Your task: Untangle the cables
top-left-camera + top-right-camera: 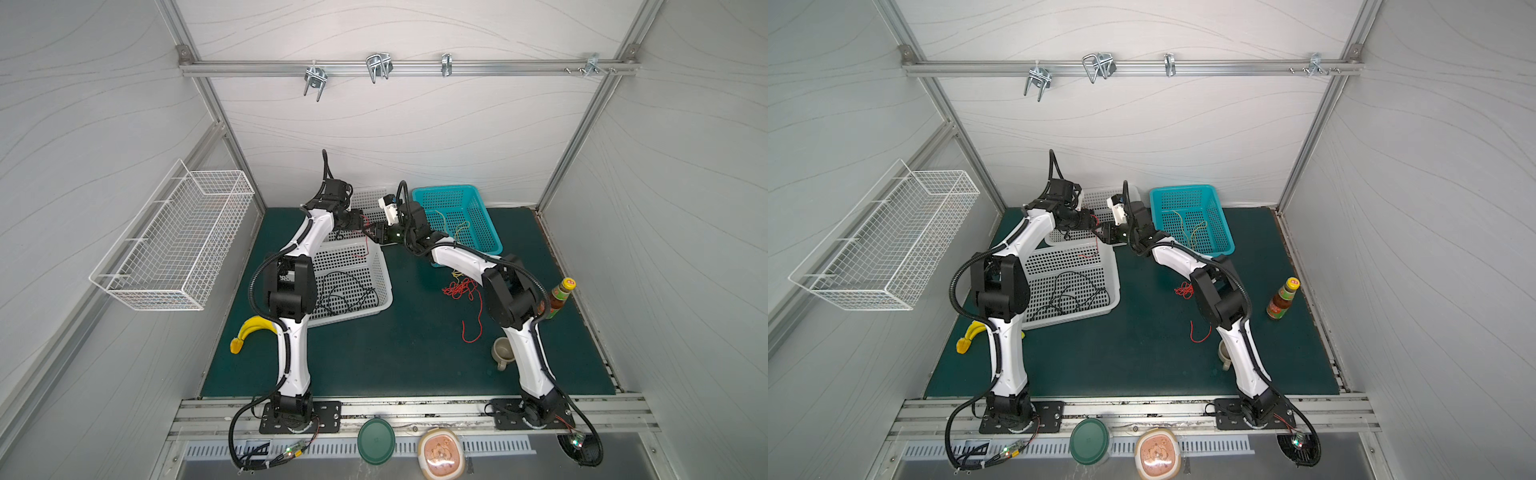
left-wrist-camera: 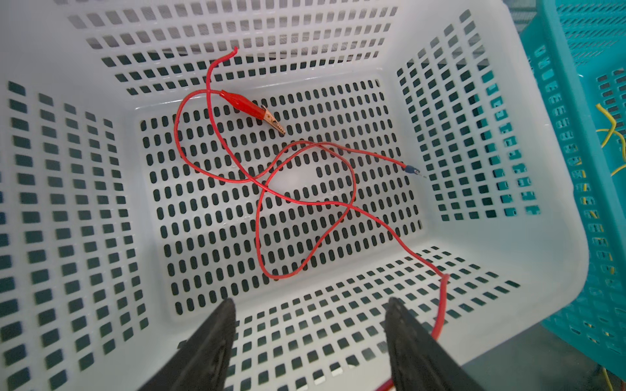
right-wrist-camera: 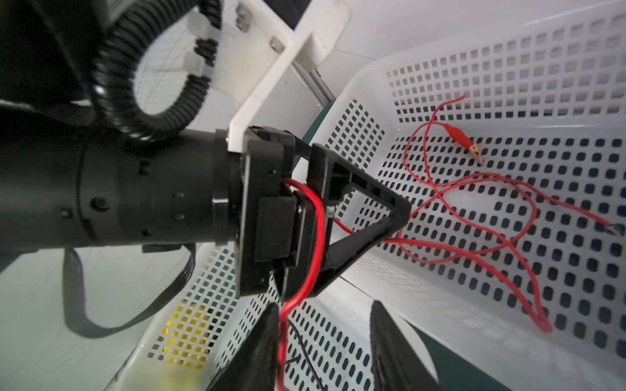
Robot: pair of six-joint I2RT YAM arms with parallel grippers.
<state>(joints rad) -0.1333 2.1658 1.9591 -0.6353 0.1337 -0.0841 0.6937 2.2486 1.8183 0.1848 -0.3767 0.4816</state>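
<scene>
A red cable [image 2: 271, 182] with a red alligator clip [image 2: 252, 108] lies looped in the far white basket [image 2: 508, 257]. One end runs up over the basket wall and on past my left gripper's finger [image 3: 372, 203] to my right gripper. The left gripper [image 2: 311, 301] hangs open above the basket with the red cable running between its jaws. My right gripper [image 3: 325, 304] is right beside it; its jaws stand apart, and the red cable [image 3: 315, 237] runs down along the inside of one finger. In both top views the grippers meet [image 1: 370, 230] between the baskets. More red cable [image 1: 459, 287] lies tangled on the mat.
A near white basket [image 1: 384, 286] holds a black cable [image 1: 345, 291]. A teal basket [image 1: 490, 232] holds yellow cables [image 1: 457, 228]. A banana [image 1: 249, 330], a sauce bottle [image 1: 559, 297] and a mug [image 1: 500, 351] stand on the green mat. A wire basket [image 1: 178, 241] hangs on the left wall.
</scene>
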